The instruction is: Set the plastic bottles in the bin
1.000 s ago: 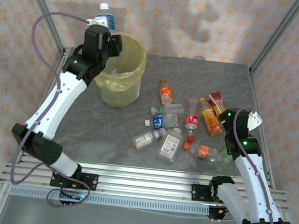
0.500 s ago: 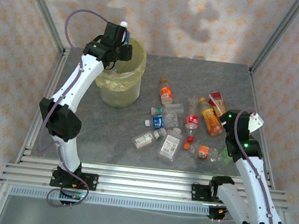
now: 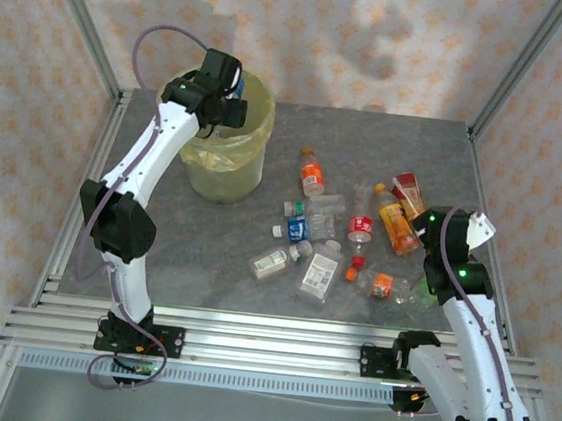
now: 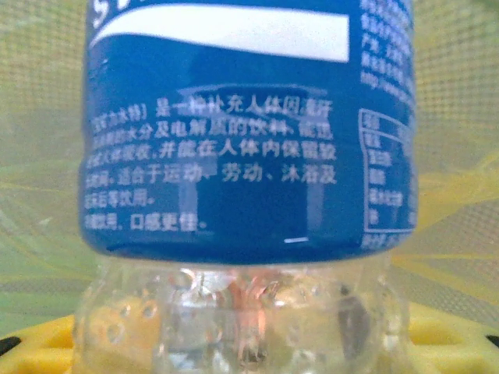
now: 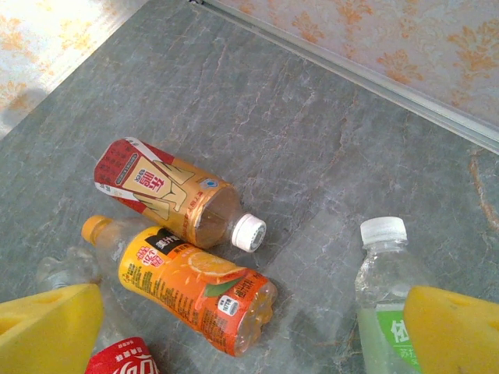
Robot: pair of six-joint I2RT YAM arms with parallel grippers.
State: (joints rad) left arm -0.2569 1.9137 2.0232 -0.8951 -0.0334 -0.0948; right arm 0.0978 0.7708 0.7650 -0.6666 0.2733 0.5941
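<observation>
My left gripper [image 3: 227, 96] is shut on a clear plastic bottle with a blue label [image 4: 249, 125], holding it over the mouth of the bin [image 3: 228, 155], a round bucket lined with a yellow-green bag. The bag's mesh-like plastic shows behind the bottle in the left wrist view. Several more plastic bottles lie on the table's right half, among them an orange-capped one [image 3: 312, 174] and a red-labelled one [image 3: 361, 226]. My right gripper [image 5: 249, 335] stands open above the table, with an orange-labelled bottle [image 5: 195, 292] and a red-and-gold tea bottle [image 5: 168, 191] ahead of it. A green-labelled bottle [image 5: 386, 300] lies by its right pad.
Metal frame posts and patterned walls enclose the grey stone-look table [image 3: 206, 253]. An aluminium rail [image 3: 277, 346] runs along the near edge, where both arm bases are bolted. The bin stands at the table's back left; the bottles cluster centre-right.
My left arm has swung right and down, carrying the blue-labelled bottle from above the bin's far-left rim to just over its mouth. The right arm has barely moved.
</observation>
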